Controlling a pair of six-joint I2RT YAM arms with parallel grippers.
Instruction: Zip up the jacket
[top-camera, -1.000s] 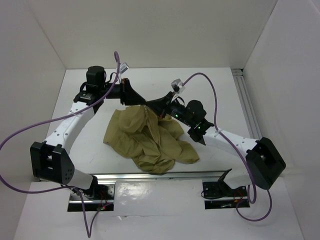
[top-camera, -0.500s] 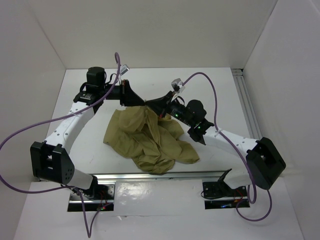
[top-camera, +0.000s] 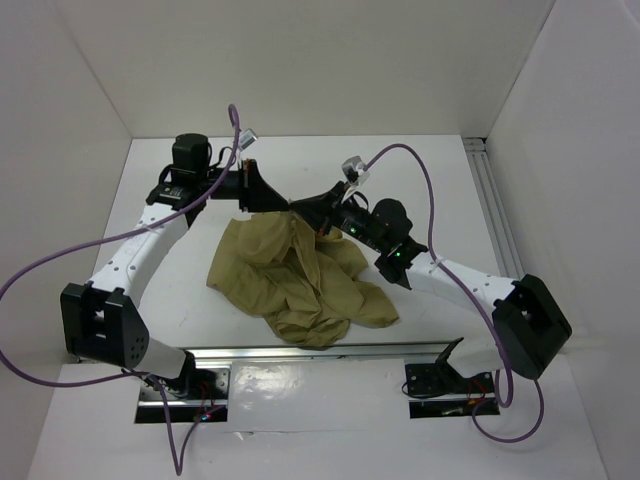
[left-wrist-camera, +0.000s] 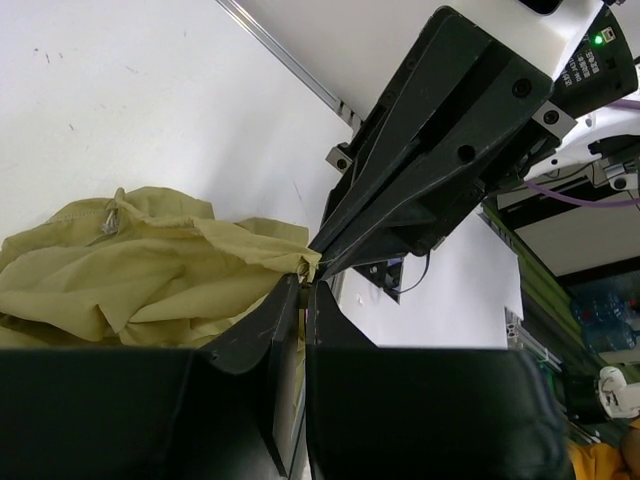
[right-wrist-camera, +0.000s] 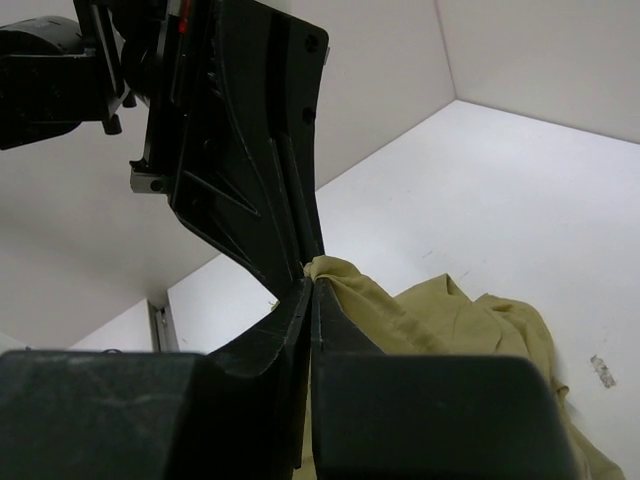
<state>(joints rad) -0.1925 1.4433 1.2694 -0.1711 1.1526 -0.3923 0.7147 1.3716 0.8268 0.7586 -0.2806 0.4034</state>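
Left end effector (left-wrist-camera: 305, 286) and right end effector (right-wrist-camera: 310, 286) both pinch the jacket (top-camera: 300, 285) edge, maybe to lift it.

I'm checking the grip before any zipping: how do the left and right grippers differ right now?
The left gripper reaches in from the left and the right gripper from the right, so they point at each other. The left gripper's fingers leave a thin slit with tan cloth showing in it, while the right gripper's fingers are pressed together. Both are black and meet tip to tip, pinching the far edge of the jacket.
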